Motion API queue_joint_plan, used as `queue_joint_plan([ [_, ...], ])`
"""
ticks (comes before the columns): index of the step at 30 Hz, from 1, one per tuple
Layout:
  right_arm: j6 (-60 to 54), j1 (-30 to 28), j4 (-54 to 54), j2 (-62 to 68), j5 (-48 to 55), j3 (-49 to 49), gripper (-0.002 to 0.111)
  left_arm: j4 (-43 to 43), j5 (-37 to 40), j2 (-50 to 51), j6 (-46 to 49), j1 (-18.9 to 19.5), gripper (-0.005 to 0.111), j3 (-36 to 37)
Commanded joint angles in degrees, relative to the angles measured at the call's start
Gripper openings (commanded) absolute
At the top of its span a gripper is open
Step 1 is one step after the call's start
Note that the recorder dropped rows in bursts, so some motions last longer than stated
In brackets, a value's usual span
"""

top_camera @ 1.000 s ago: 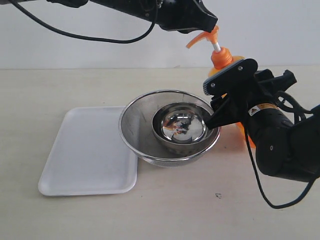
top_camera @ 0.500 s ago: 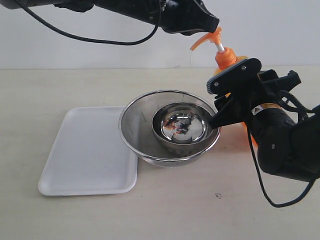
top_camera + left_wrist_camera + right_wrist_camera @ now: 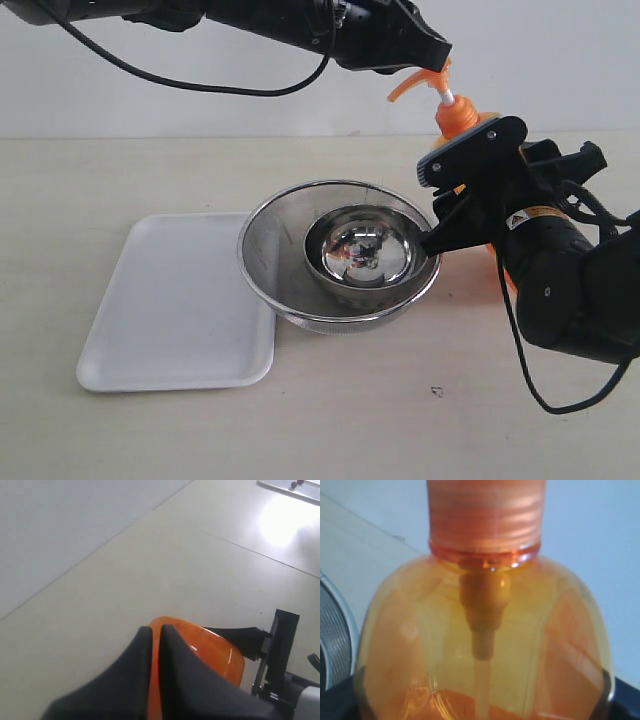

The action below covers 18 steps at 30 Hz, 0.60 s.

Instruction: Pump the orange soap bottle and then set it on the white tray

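Observation:
The orange soap bottle (image 3: pixel 459 116) stands at the right behind the bowls, most of its body hidden by my right gripper (image 3: pixel 455 195), which is shut on its sides. In the right wrist view the bottle (image 3: pixel 485 630) fills the picture, with its ribbed collar and dip tube. My left gripper (image 3: pixel 436 52) is shut and rests on the orange pump head (image 3: pixel 412 82), whose spout points over the bowls. In the left wrist view the closed fingertips (image 3: pixel 142 635) sit over the pump head (image 3: pixel 215 650). The white tray (image 3: pixel 170 300) lies empty at the left.
A wide steel mesh bowl (image 3: pixel 262 262) holds a smaller shiny steel bowl (image 3: pixel 392 262), between the tray and the bottle and touching the tray's right edge. The left arm reaches across above them from the upper left. Black cables hang off both arms.
The bottle, the right gripper holding it and the left gripper on the pump head have shifted slightly right. A thin thread under the spout half a second ago is gone.

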Motion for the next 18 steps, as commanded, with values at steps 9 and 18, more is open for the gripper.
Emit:
queue_joint_plan([
  [9,2.28,0.58,-4.84,-0.26,2.21,-0.24,0.0,3.09,6.81,3.16,0.37,-2.23,0.005,1.51],
  [18,2.26,0.58,-4.98,-0.26,2.21,-0.24,0.0,3.09,6.93,3.16,0.37,-2.23,0.005,1.51],
])
